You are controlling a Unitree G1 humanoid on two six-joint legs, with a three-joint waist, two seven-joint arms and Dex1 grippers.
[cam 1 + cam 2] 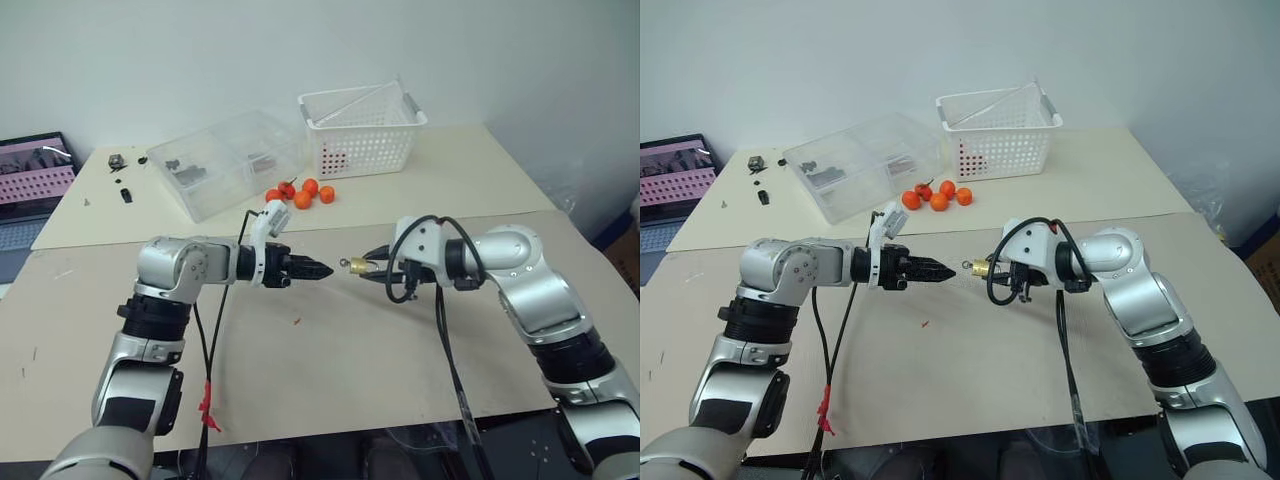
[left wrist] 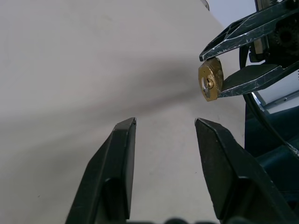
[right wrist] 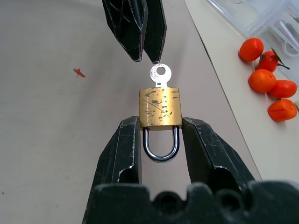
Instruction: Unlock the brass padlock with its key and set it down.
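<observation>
My right gripper [image 3: 160, 121] is shut on the brass padlock [image 3: 160, 108], pinching the sides of its golden body, with the silver shackle [image 3: 161, 148] lying back between the fingers. A small silver key [image 3: 160, 74] sticks out of the padlock's bottom, towards the left gripper. The padlock [image 1: 356, 265] hangs above the middle of the cardboard-covered table. My left gripper [image 2: 166, 122] points at it from the left, its tips [image 3: 147, 59] just short of the key's head. Its fingers stand apart with nothing between them.
Behind the grippers lie several orange-red fruits [image 1: 303, 193], a clear plastic box [image 1: 225, 160] and a white basket [image 1: 362, 130]. A tiny red speck [image 1: 297, 322] lies on the cardboard in front. A laptop [image 1: 35, 175] sits at far left. Black cables hang from both wrists.
</observation>
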